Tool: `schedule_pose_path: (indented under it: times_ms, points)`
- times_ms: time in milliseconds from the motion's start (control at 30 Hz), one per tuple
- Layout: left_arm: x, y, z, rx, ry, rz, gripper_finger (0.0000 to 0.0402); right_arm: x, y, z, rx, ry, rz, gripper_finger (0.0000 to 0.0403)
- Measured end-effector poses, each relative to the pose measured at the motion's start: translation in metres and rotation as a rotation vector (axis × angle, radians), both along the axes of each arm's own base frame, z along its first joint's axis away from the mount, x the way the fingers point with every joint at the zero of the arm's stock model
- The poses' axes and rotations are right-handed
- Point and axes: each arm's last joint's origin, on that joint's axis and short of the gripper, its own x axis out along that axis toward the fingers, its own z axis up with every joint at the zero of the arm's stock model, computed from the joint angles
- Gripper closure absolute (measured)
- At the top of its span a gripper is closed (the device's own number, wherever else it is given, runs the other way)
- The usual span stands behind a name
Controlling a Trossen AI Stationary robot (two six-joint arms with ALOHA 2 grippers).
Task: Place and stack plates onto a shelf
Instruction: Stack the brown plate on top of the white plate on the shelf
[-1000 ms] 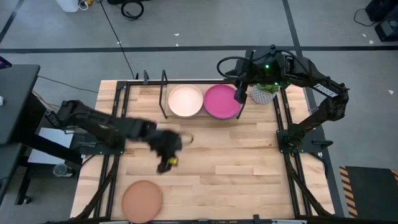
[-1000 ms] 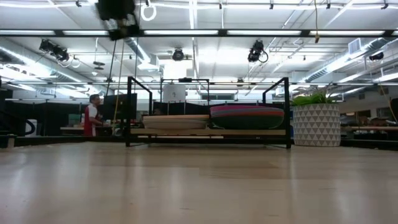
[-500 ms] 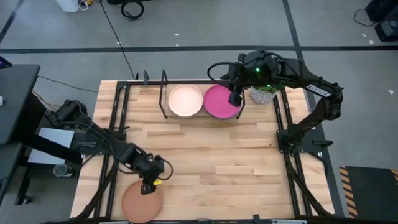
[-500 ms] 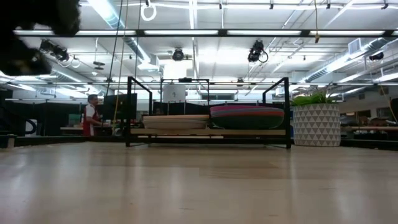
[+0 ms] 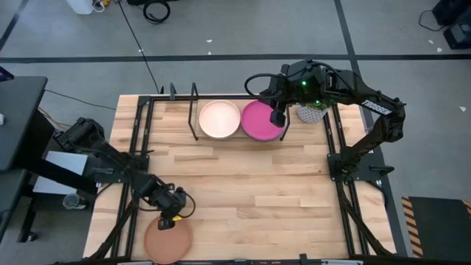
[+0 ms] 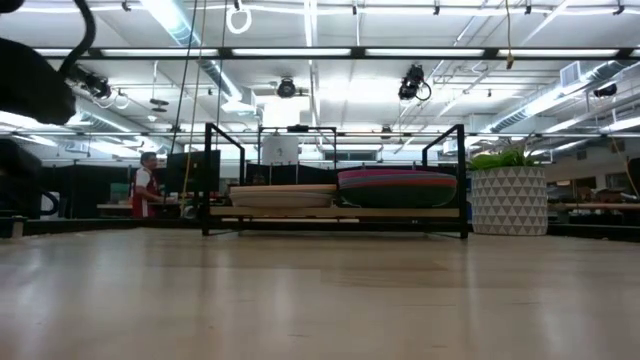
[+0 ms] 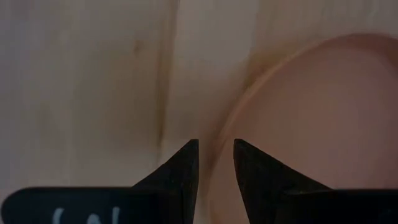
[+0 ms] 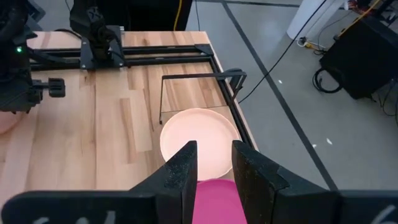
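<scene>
The tan plate lies flat near the table's near-left corner. My left gripper is low over its far rim and narrowly open. In the left wrist view, one finger is outside the rim and one over the tan plate. On the black shelf at the far edge, the magenta plate tops a stack of several coloured plates. The cream plate lies beside it. My right gripper hovers high over the magenta plate's right rim, narrowly open. My left gripper comes from above, pointing down, with its fingers on either side of the tan plate's far rim. I cannot tell whether they touch it. The plate lies flat on the table.
A potted plant in a white patterned pot stands just right of the shelf, close to my right arm. Black frame rails run along the table's left and right sides. Bare wood lies between shelf and tan plate. A person stands far behind.
My left gripper has swung from the table's middle toward the near edge and come down onto the tan plate's far rim. My right gripper has shifted slightly toward the table's left above the magenta plate. No plate has moved.
</scene>
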Motion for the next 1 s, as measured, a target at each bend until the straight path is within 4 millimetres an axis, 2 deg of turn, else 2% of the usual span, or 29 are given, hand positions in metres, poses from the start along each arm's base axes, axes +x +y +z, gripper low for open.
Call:
schedule_pose_path:
  times_ms: [233, 400, 533, 633, 767, 900, 1000]
  points:
    - [-0.008, -0.004, -0.007, 0.008, -0.017, -0.034, 0.0308, 0.000, 0.000, 0.000, 0.006, -0.003, -0.004, 0.0296]
    - [-0.011, -0.004, -0.009, 0.011, 0.002, -0.041, 0.0378, 0.000, 0.000, 0.000, 0.005, -0.003, -0.005, 0.0296]
    - [-0.009, 0.000, -0.007, -0.037, 0.046, 0.049, 0.0387, 0.000, -0.001, 0.000, -0.002, 0.000, -0.005, 0.0296]
    - [-0.003, 0.008, 0.004, -0.083, 0.044, 0.126, 0.0387, -0.001, -0.002, 0.000, -0.022, 0.005, -0.013, 0.0296]
    - [0.018, 0.036, 0.034, -0.150, -0.079, 0.321, 0.0387, -0.001, -0.006, 0.001, -0.045, 0.005, -0.023, 0.0296]
    - [0.042, 0.084, 0.063, -0.136, -0.170, 0.556, 0.0387, -0.001, -0.011, 0.002, -0.059, 0.002, -0.026, 0.0296]
    - [0.056, 0.120, 0.082, -0.086, -0.223, 0.624, 0.0387, -0.002, -0.013, 0.003, -0.065, -0.003, -0.010, 0.0296]
